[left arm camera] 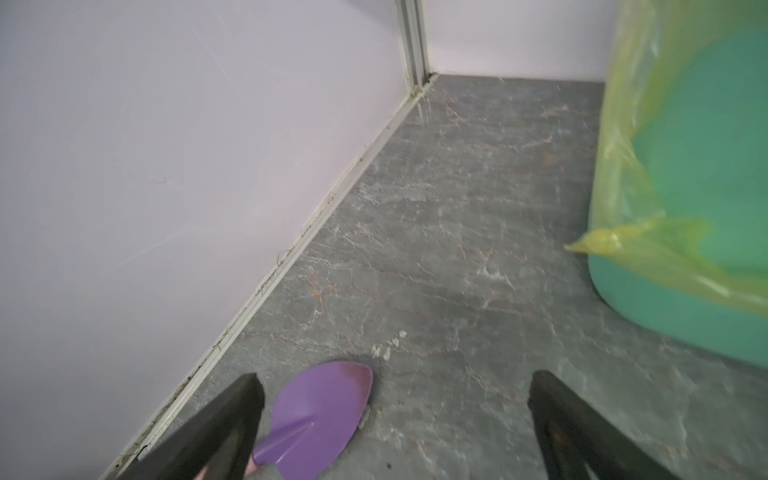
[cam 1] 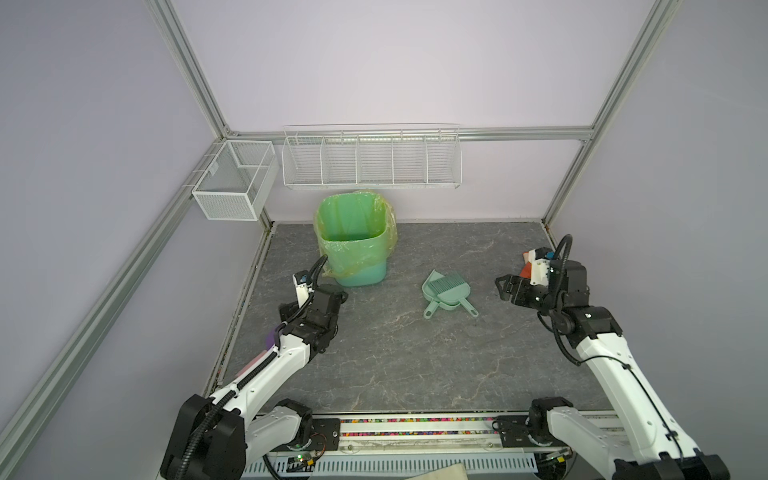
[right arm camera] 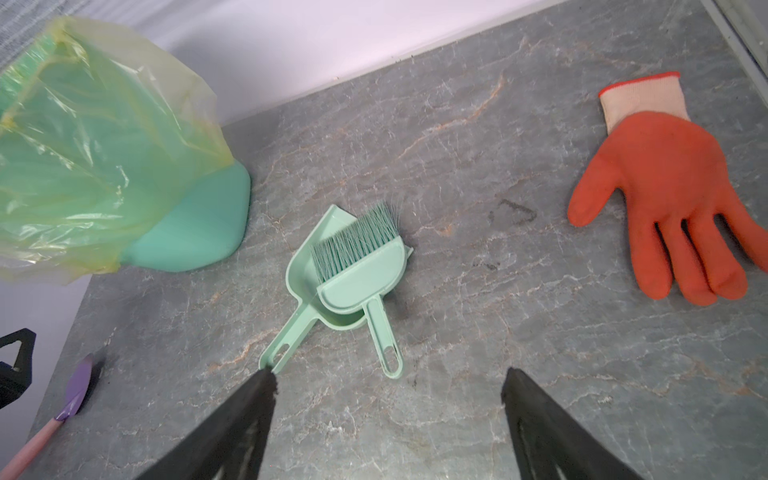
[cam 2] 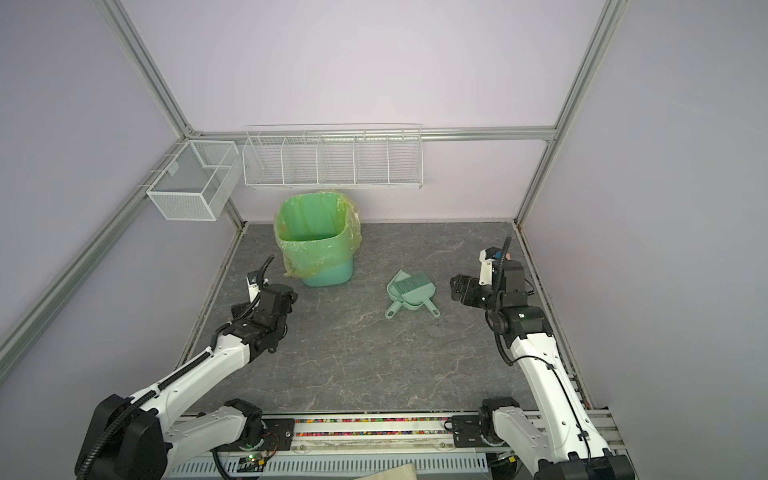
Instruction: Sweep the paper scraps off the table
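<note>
Hovering above the table (cam 1: 395, 353), left end effector (left arm camera: 395, 380) and right end effector (right arm camera: 388, 376) both spread.

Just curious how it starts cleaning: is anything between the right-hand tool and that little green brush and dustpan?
Nothing visible does. The open right tool faces the mint-green plastic dustpan, the matching bristle brush lying in it, across bare grey marbled table. The orange rubber glove and the lined green bin sit off to either side.

Brush (right arm camera: 361, 266) in dustpan (right arm camera: 301, 266) on table (cam 1: 395, 365), bin (cam 1: 361, 274) behind-left, glove (right arm camera: 665, 178) far right — trowel (left arm camera: 316, 415) far left
</note>
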